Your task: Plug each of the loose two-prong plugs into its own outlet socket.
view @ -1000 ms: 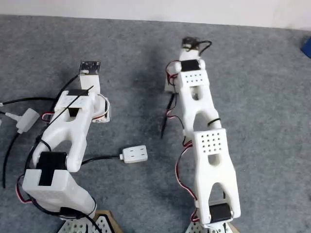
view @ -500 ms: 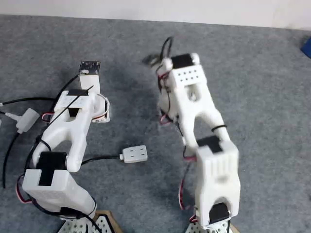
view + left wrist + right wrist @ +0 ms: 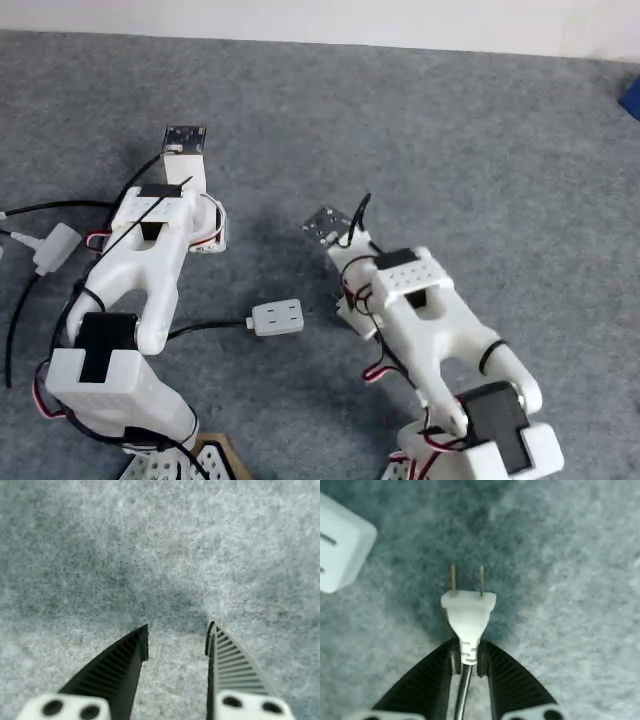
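Right wrist view: plug (image 3: 468, 612) pinched between right fingers (image 3: 432, 682); left wrist view: left fingers (image 3: 120, 675) spread above carpet (image 3: 150, 555).

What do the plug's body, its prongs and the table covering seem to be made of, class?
The plug body looks like smooth white moulded plastic, with a ribbed neck where the cord enters. Its prongs seem to be metal: thin, flat and brassy. The table covering looks like grey felt or short carpet, going by its fuzzy, matte fibres.

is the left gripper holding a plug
No, the left gripper is open over the grey carpet, with nothing held in it.
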Robot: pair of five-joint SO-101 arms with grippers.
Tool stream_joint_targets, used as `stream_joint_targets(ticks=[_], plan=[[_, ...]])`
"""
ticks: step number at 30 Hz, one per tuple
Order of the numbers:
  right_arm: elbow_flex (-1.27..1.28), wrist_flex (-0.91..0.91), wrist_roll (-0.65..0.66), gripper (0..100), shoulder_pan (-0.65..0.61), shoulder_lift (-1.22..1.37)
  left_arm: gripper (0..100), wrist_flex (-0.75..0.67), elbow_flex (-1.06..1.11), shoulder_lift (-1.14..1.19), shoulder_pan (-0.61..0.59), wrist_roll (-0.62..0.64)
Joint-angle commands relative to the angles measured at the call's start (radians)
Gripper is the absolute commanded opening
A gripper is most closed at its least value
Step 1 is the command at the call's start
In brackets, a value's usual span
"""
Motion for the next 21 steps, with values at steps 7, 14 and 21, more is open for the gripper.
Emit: stream_joint_targets(ticks=[7,14,21], plan=[[0.013,-0.019,-0.210,0.7,0.027,-0.007,20,-0.014,-0.010,-0.005,0.018,0.009],[0.016,-0.018,-0.212,0.7,0.079,-0.007,20,-0.014,-0.010,-0.005,0.018,0.009],[0.007,0.038,-0.213,8.4,0.074,-0.008,20,-0.037,-0.002,-0.004,0.018,0.009]])
